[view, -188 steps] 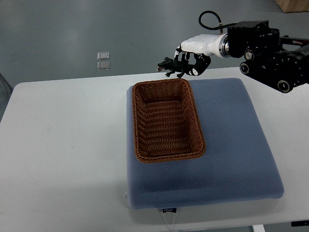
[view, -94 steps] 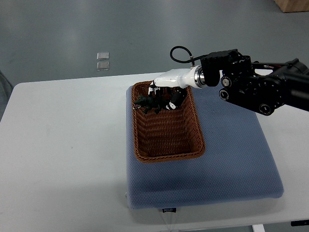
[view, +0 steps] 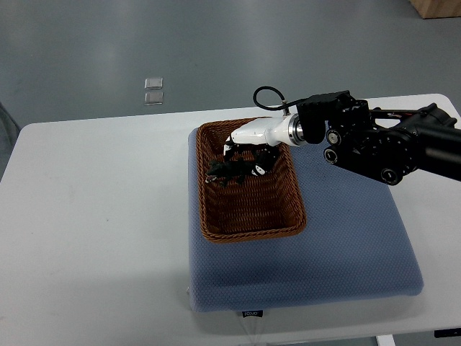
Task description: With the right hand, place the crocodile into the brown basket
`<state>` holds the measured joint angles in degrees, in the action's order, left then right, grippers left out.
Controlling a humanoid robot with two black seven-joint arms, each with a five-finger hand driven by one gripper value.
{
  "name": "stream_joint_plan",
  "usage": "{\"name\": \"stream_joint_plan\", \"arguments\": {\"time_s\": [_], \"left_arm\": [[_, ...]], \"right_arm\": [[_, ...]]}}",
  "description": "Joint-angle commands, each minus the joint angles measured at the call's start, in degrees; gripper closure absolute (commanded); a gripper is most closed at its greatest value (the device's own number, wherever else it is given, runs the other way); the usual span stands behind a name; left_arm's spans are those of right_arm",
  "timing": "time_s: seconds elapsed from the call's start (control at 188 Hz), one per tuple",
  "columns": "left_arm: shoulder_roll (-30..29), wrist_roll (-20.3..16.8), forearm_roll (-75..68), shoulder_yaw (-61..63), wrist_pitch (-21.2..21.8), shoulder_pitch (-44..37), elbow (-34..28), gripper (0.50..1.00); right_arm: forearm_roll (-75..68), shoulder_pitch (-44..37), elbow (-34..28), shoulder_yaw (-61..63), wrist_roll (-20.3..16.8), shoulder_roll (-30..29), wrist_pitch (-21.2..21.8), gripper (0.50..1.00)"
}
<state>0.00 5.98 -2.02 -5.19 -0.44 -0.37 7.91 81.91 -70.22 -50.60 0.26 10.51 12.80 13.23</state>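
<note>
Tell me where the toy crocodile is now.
Top view: the small dark toy crocodile is inside the far-left part of the brown woven wicker basket, held by the white right robot hand.

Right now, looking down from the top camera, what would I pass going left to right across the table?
White tabletop → rim of the brown woven wicker basket → dark toy crocodile inside it → white right hand → black robot arm.

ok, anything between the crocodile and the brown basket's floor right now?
Nothing visible. The right hand holds the dark toy crocodile inside the far half of the brown woven wicker basket, and the weave below and around it is bare.
</note>
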Motion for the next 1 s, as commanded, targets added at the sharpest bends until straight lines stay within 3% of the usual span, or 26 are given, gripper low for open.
{"name": "stream_joint_plan", "arguments": {"time_s": [0.0, 0.149, 0.207, 0.239, 0.42, 0.676, 0.851, 0.995], "left_arm": [[0.0, 0.0, 0.0, 0.0, 0.0, 0.0, 0.0, 0.500], [0.0, 0.0, 0.0, 0.0, 0.0, -0.1, 0.0, 0.500], [0.0, 0.0, 0.0, 0.0, 0.0, 0.0, 0.0, 0.500], [0.0, 0.0, 0.0, 0.0, 0.0, -0.1, 0.0, 0.500], [0.0, 0.0, 0.0, 0.0, 0.0, 0.0, 0.1, 0.500], [0.0, 0.0, 0.0, 0.0, 0.0, -0.1, 0.0, 0.500], [0.0, 0.0, 0.0, 0.0, 0.0, -0.1, 0.0, 0.500], [0.0, 0.0, 0.0, 0.0, 0.0, -0.1, 0.0, 0.500]], "right_arm": [[0.0, 0.0, 0.7, 0.0, 0.0, 0.3, -0.1, 0.693], [-0.2, -0.1, 0.7, 0.2, 0.1, 0.8, -0.2, 0.671], [-0.7, -0.2, 0.6, 0.7, 0.2, 1.0, -0.3, 0.603], [-0.9, -0.4, 0.6, 0.7, 0.3, 1.1, -0.3, 0.593], [-1.0, -0.7, 0.7, 3.5, 0.4, 2.6, -0.4, 0.589], [-10.9, 6.3, 2.2, 23.8, 0.3, 4.6, -0.7, 0.589], [-24.6, 13.6, 7.5, 41.7, 0.6, 3.5, -7.2, 0.589], [-34.9, 17.4, 9.3, 47.2, 2.3, 1.1, -9.7, 0.587]]}}
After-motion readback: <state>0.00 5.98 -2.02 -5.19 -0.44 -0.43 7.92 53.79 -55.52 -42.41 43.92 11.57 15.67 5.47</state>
